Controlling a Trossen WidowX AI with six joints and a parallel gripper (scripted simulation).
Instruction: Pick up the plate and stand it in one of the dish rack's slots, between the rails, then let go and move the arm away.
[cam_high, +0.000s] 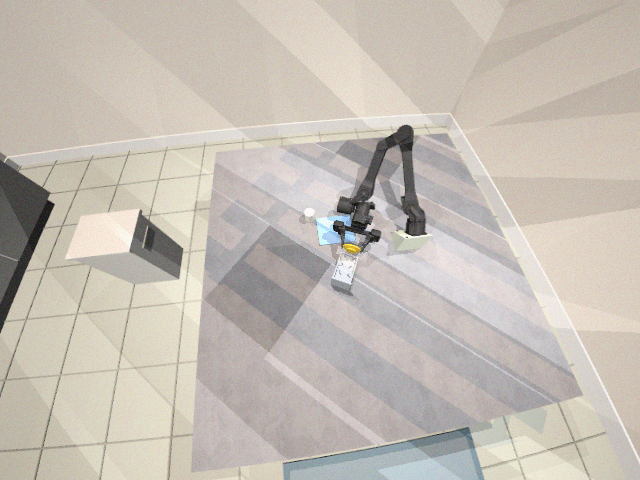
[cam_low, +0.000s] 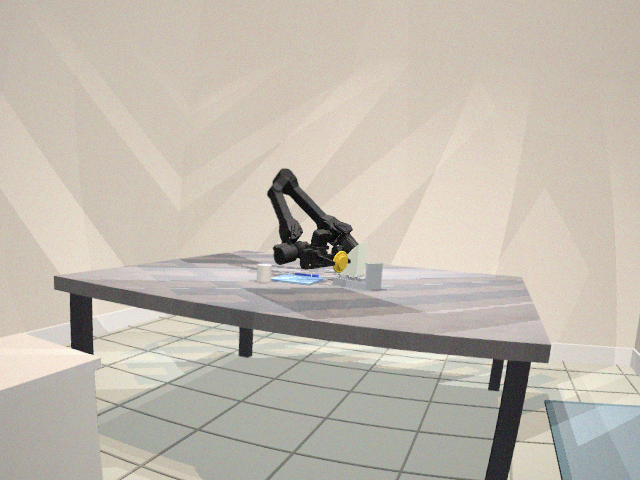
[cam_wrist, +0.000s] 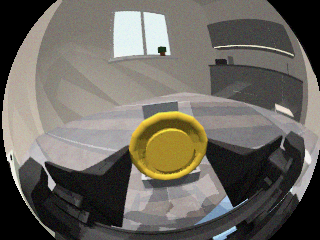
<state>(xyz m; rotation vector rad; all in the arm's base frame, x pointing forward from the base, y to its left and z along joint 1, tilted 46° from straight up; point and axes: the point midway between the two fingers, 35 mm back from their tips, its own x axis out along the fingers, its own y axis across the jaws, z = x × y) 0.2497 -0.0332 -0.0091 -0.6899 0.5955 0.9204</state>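
The yellow plate is held upright, its round face showing in the wrist view. My gripper is shut on the plate, with a finger at each side of its rim. The grey dish rack stands on the table, with small pegs inside and a taller panel at its far end. The plate is above the rack's near end, at the arm's side. In the wrist view the plate hides most of the rack, so I cannot tell which slot it lines up with.
A light blue mat lies beside the rack, partly under the gripper. A blue utensil is on or near it. A white cup stands past the mat. A pale wedge-shaped block stands by the arm's base.
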